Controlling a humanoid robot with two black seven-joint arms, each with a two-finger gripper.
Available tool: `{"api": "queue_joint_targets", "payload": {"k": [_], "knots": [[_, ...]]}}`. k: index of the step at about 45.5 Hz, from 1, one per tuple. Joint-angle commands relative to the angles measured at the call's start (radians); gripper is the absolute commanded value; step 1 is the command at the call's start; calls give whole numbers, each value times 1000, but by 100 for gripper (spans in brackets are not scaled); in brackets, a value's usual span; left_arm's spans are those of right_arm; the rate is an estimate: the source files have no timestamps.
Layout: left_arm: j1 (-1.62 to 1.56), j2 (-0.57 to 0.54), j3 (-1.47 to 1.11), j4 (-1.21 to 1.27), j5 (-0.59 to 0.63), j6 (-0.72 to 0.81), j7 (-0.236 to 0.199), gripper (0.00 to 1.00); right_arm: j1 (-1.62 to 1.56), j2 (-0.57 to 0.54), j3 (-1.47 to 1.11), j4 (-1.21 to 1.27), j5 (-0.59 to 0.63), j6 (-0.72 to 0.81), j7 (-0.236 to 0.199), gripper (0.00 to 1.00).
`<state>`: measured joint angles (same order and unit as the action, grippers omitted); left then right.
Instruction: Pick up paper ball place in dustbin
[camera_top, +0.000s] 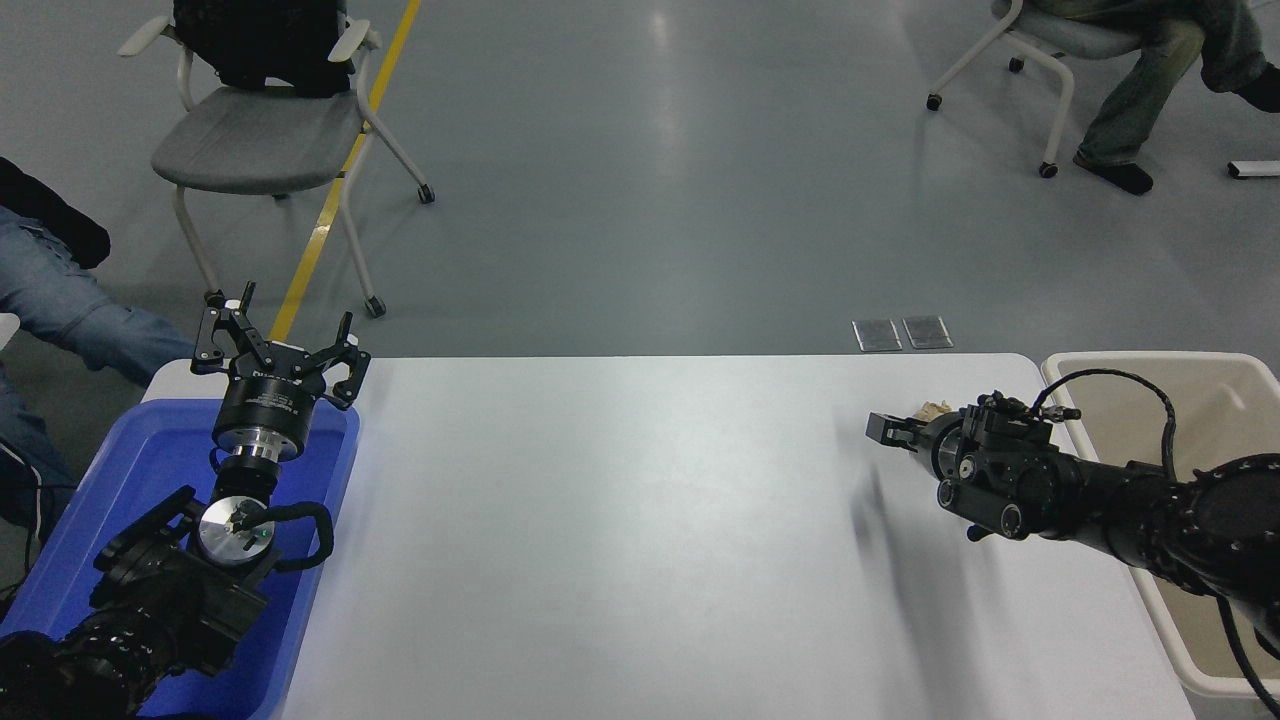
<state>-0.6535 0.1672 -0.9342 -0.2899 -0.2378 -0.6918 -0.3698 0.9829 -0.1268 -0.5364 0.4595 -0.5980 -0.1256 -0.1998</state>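
Head view: the right gripper, low over the white table, covers most of the crumpled tan paper ball; I cannot tell how its fingers stand. The off-white plastic dustbin sits just right. The left gripper hangs spread over a blue tray.

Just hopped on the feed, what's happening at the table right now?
The right gripper is low over the white table near its far right corner, right beside the paper ball, which peeks out just behind it. Whether it has gripped the ball cannot be told from this view. The dustbin stands just off the table's right edge. The left gripper is parked, open, over the blue tray at the left.
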Motion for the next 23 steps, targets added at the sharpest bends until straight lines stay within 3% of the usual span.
{"api": "queue_joint_targets", "payload": {"k": [1,9,23], "knots": [[0,0,0,0,0,0,0,99,-24,24,-11,-56,-8,-46,13,100],[0,0,0,0,0,0,0,99,-38,24,-19,-59,-72,-68,11,100],[0,0,0,0,0,0,-1,99,-76,38,-45,-99,-80,-75,13,100]]}}
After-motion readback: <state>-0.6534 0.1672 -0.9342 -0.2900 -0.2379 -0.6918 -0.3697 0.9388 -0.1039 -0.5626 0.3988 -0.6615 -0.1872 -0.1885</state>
